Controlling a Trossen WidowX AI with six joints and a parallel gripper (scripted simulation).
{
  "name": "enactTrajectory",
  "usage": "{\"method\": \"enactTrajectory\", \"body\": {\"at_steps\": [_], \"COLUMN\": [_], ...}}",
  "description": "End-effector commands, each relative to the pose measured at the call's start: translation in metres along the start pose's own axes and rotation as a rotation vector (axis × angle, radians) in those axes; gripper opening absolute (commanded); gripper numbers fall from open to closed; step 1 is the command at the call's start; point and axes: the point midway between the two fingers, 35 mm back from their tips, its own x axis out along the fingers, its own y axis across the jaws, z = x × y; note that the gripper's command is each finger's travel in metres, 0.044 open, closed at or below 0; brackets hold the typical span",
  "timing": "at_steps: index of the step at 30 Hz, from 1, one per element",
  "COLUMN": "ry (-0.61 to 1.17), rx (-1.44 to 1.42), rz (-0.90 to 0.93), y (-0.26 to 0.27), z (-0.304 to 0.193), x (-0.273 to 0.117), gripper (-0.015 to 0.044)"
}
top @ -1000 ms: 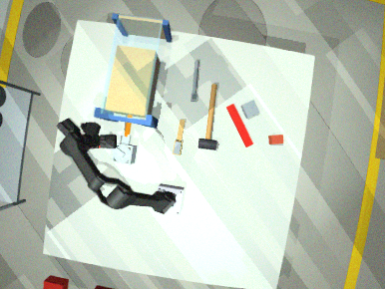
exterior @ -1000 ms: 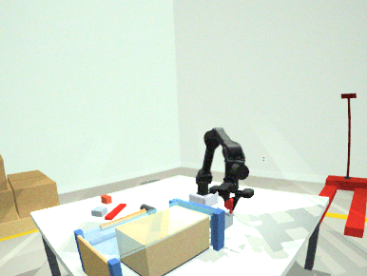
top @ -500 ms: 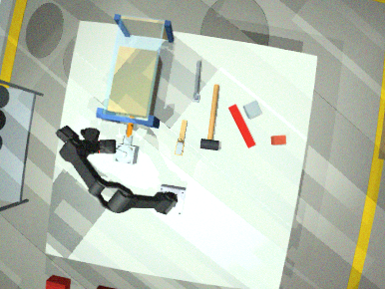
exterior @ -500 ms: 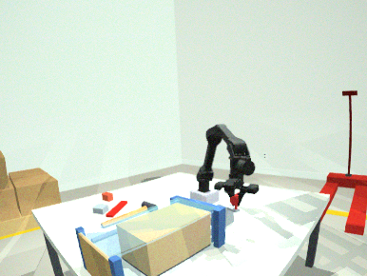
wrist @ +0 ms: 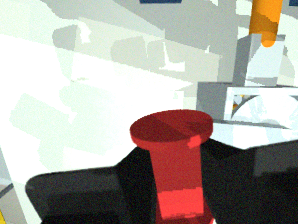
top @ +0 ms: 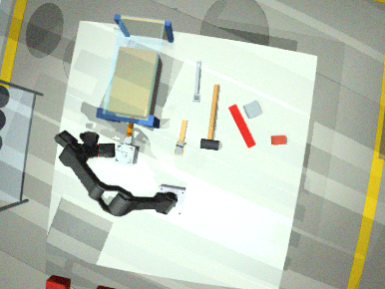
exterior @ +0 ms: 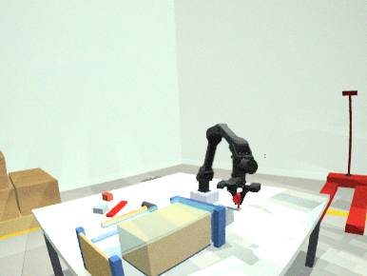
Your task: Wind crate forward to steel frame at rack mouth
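The tan crate (top: 134, 82) (exterior: 166, 236) sits flat in the clear-panelled cubby, its front close to the blue steel frame (top: 129, 120) (exterior: 219, 227); any small gap is unclear. An orange strap (top: 130, 131) (wrist: 265, 20) runs from the frame's mouth to the grey winch (top: 126, 153) (wrist: 214, 101). My gripper (top: 98, 154) (exterior: 237, 195) (wrist: 168, 136) is shut on the winch handle's red knob (wrist: 176, 175), beside the winch on the side away from the tools. The handle's grey arm (exterior: 232, 207) reaches toward the winch top; whether the key is seated in the hole is hidden.
Across the bench from the winch lie a wooden-handled tool (top: 183, 131), a grey wrench (top: 197, 80), a mallet (top: 213, 115), a red bar (top: 242, 126) (exterior: 117, 208), a grey block (top: 252, 109) (exterior: 100, 208) and a red block (top: 278, 140) (exterior: 107, 196).
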Motion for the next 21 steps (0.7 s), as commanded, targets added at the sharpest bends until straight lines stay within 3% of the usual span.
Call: {"method": "enactTrajectory", "body": {"at_steps": [1,21], "ry": [0.040,0.042], "rx": [-0.021,-0.021], "rz": [-0.004,-0.004], "y": [0.003,0.000], "z": [-0.023,-0.049], "x": [0.002,0.001], "gripper": [0.0000,0.0000]}}
